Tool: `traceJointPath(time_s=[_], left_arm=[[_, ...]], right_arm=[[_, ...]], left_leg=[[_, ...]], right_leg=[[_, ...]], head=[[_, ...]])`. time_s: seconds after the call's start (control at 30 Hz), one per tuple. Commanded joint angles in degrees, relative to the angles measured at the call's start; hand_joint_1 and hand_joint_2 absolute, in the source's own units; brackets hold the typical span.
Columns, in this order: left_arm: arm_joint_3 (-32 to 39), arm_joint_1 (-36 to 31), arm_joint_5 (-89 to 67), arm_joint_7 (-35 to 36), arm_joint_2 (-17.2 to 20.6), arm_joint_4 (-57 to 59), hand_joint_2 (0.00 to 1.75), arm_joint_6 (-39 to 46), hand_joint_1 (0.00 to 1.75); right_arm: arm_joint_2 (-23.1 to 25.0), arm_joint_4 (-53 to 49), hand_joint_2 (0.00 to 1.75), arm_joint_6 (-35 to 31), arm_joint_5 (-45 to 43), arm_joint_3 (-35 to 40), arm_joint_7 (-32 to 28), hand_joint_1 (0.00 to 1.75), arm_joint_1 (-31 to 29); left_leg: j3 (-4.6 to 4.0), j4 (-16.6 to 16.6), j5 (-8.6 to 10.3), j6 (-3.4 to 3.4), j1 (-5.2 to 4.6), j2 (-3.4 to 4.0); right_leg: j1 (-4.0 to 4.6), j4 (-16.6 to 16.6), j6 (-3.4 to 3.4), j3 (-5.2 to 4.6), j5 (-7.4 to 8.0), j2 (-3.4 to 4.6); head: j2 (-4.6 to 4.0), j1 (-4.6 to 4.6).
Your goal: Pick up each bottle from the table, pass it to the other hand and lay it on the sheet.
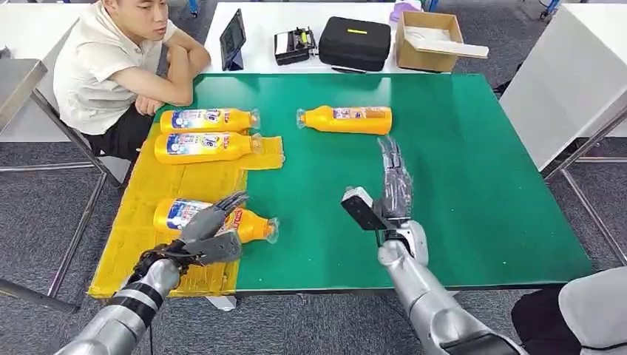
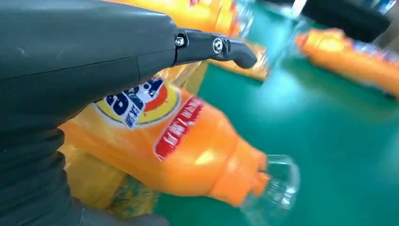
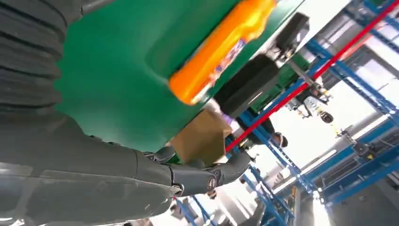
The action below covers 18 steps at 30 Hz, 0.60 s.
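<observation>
Orange plastic bottle [image 1: 214,219], yellow sheet [image 1: 148,192], left hand [image 1: 211,233]

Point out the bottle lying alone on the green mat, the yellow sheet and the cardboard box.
lone bottle [image 1: 347,119]: head view, orange body.
yellow sheet [image 1: 194,181]: head view, bare middle.
cardboard box [image 1: 423,52]: head view, front wall.

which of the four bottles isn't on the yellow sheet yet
The far bottle, lying alone on the bare green mat ahead of the right hand; the other three lie on the yellow sheet.

Glossy orange plastic bottles [image 1: 214,220], matt green table [image 1: 473,185], crinkled yellow sheet [image 1: 140,229]
</observation>
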Motion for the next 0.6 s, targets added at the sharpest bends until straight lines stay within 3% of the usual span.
traceJointPath(time_s=[0.03, 0.2, 0.23, 0.27, 0.3, 0.53, 0.6], left_arm=[[-17.2, -1.0, -8.4, 3.8, 7.1, -11.2, 1.75, -1.4, 0.0], [-18.4, 0.4, -9.4, 2.7, 6.8, -13.9, 1.75, 4.9, 0.0], [-17.3, 1.8, -6.6, 0.9, 6.4, -16.1, 1.75, 5.8, 0.0], [-16.6, 3.2, -4.6, -0.5, 6.0, -18.0, 1.75, 6.4, 0.0], [-15.3, 5.3, -0.8, -3.6, 5.1, -20.9, 1.75, 7.3, 0.0], [-14.9, 6.4, 1.3, -3.2, 4.5, -22.6, 1.75, 6.6, 0.0], [-13.4, 8.7, 6.9, -5.4, 2.1, -25.5, 1.75, 5.0, 0.0]], right_arm=[[-1.6, 5.4, 1.75, -0.3, 2.7, -2.4, -0.7, 0.0, -3.9], [-2.0, 7.9, 1.75, -2.4, 6.7, -1.9, 2.2, 0.0, -4.7], [-3.0, 12.0, 1.75, -3.0, 13.2, 0.2, 10.4, 0.0, -6.9], [-3.8, 14.8, 1.75, 0.6, 15.9, 1.2, 15.6, 0.0, -8.8], [-4.6, 15.5, 1.75, 0.5, 17.5, 1.4, 15.9, 0.0, -10.5], [-4.5, 17.0, 1.75, 1.2, 16.9, 0.2, 15.7, 0.0, -11.4], [-5.5, 19.0, 1.75, 5.5, 18.9, 0.9, 18.7, 0.0, -12.7]], left_leg=[[-0.06, 0.1, -0.06, -0.01, 0.06, 0.07], [-0.06, 0.0, -0.1, -0.01, 0.02, 0.15], [-0.01, 0.1, -0.16, 0.0, 0.05, 0.19], [0.02, 0.1, -0.19, 0.0, 0.06, 0.2], [-0.24, 0.0, -0.05, 0.02, -0.01, 0.1], [-0.24, 0.1, -0.11, 0.03, 0.03, 0.0], [-0.34, 0.0, -0.05, 0.01, 0.01, 0.0]], right_leg=[[0.1, 0.0, -0.18, -0.05, -0.05, -0.02], [0.09, 0.1, -0.15, -0.1, -0.06, 0.07], [0.14, 0.1, -0.23, -0.04, -0.11, 0.07], [0.17, 0.1, -0.29, 0.0, -0.14, 0.06], [0.05, 0.0, -0.09, -0.23, -0.04, 0.02], [0.06, 0.0, -0.19, -0.16, -0.1, -0.11], [0.03, 0.0, -0.11, -0.28, -0.04, -0.1]], head=[[0.0, 0.0], [0.0, -0.02], [0.0, -0.02], [0.0, -0.02], [0.0, 0.0], [0.0, 0.0], [0.0, 0.0]])
